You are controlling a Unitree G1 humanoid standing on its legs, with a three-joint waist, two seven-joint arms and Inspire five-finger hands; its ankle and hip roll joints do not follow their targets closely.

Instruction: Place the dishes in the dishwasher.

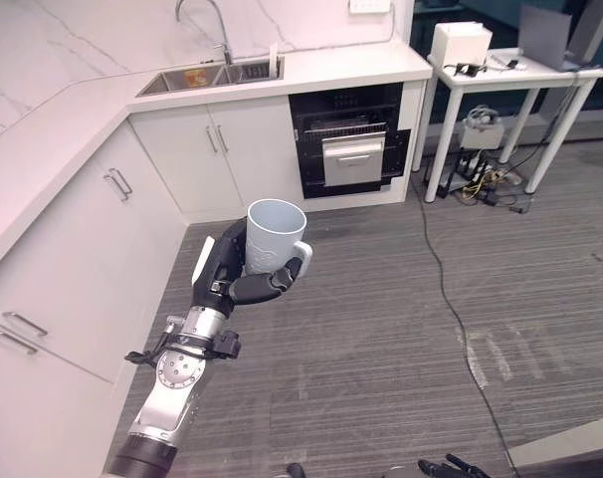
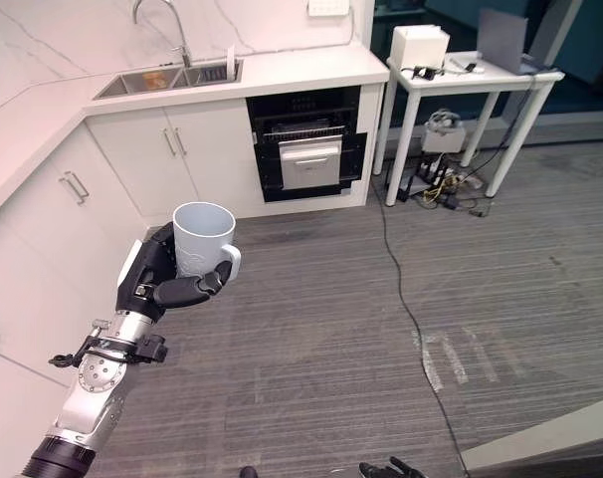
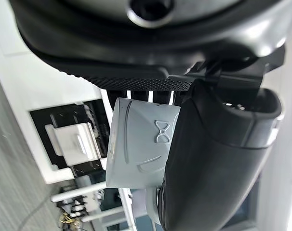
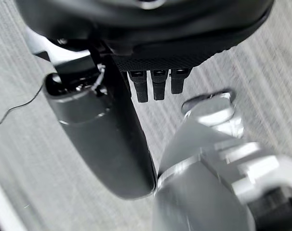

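Observation:
My left hand point(image 1: 225, 279) is shut on a pale blue mug point(image 1: 275, 232), fingers and thumb wrapped round its lower body. The mug stands upright with its mouth up, held in the air above the grey floor. In the left wrist view the mug point(image 3: 141, 144) sits between the fingers and the thumb point(image 3: 218, 159). The dishwasher point(image 1: 349, 147) is built in under the far counter, a black opening with a white rack front showing, well beyond the mug. My right hand point(image 4: 102, 139) hangs low over the floor, fingers relaxed, holding nothing.
White cabinets point(image 1: 83, 249) run along the left and meet the back counter with a steel sink point(image 1: 212, 75) and tap. A white table point(image 1: 520, 70) with a box and a laptop stands at the back right, with cables under it.

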